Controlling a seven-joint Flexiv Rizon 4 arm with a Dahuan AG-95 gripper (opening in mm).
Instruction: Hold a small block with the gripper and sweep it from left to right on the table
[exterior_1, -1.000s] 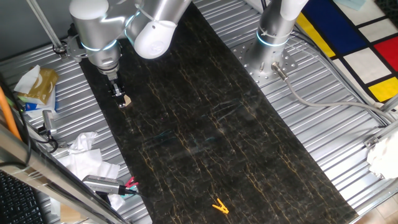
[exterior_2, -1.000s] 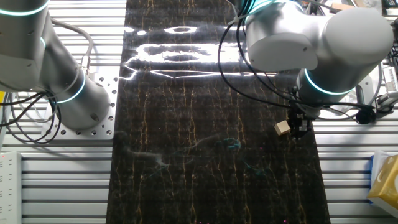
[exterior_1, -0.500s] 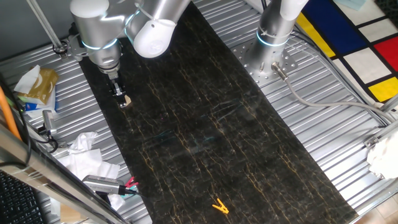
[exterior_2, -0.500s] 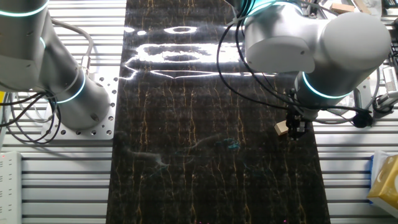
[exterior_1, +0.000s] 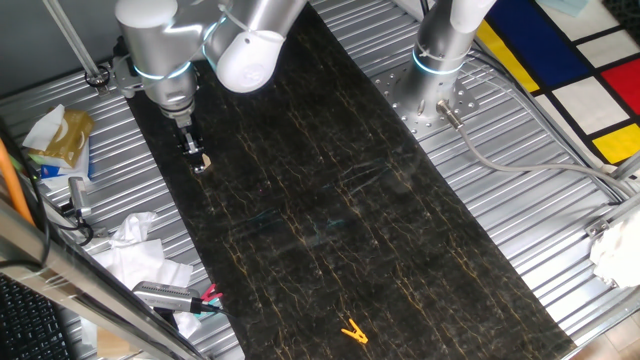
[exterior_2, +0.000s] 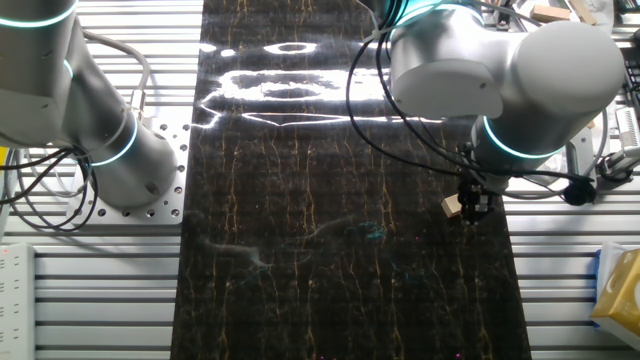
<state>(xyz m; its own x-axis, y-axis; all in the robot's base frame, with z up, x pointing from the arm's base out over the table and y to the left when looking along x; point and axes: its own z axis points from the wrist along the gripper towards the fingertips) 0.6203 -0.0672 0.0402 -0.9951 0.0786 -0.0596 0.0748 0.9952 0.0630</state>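
One fixed view: long black desk (exterior_1: 330, 200) with thin gold veins, framed by ribbed grey metal.
- Silver arm (exterior_1: 165, 45) with light-blue rings, reaching down at the desk's near-left edge.
- Pincer (exterior_1: 195, 155), narrow, black, pointing down, tips at or just above the desk surface. Small block (exterior_1: 203, 163), pale tan cube, sits at the tips, partly covered by the fingers; the pincer is partly open, not clamped on it.
- Second arm's base (exterior_1: 440, 60), silver, bolted to a metal plate beside the desk's far edge.
- Yellow clip (exterior_1: 352, 331), lying on the desk, well apart from the block.
- Crumpled white paper (exterior_1: 135, 250) and a tan packet (exterior_1: 65, 135) on the ribbed metal off the desk's left edge.
- Coloured panel floor (exterior_1: 580, 70), blue, yellow, red and white, at upper right.

The other fixed view: the same desk (exterior_2: 300, 250), with glare across its upper part.
- Pincer (exterior_2: 472, 206) under the large silver wrist, close to the desk's right edge.
- Small block (exterior_2: 454, 206) showing on the pincer's left side, touching the fingers, low against the desk.
- Second arm (exterior_2: 90, 130) at left, with black cables looped around it.
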